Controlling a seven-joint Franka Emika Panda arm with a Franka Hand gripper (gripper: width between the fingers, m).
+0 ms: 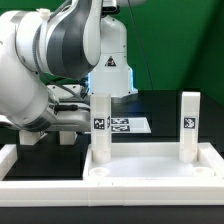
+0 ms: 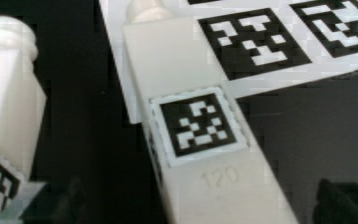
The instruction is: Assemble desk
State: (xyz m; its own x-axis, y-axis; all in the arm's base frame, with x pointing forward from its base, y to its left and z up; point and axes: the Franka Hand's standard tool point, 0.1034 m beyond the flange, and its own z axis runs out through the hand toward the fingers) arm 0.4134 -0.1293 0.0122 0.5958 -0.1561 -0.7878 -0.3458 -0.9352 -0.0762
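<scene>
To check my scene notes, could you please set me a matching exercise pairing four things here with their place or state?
Things:
1 tabletop
2 leg on the exterior view's right
3 marker board
4 gripper

Places or states:
A lying flat on the black table, further back
B wide open
C in front, with a raised rim
D standing upright on the tabletop

Pairs: 1-C; 2-D; 3-A; 4-B

The white tabletop (image 1: 150, 172) lies flat; one tagged leg (image 1: 101, 128) and another leg (image 1: 189, 124) stand upright, seemingly socketed.
</scene>
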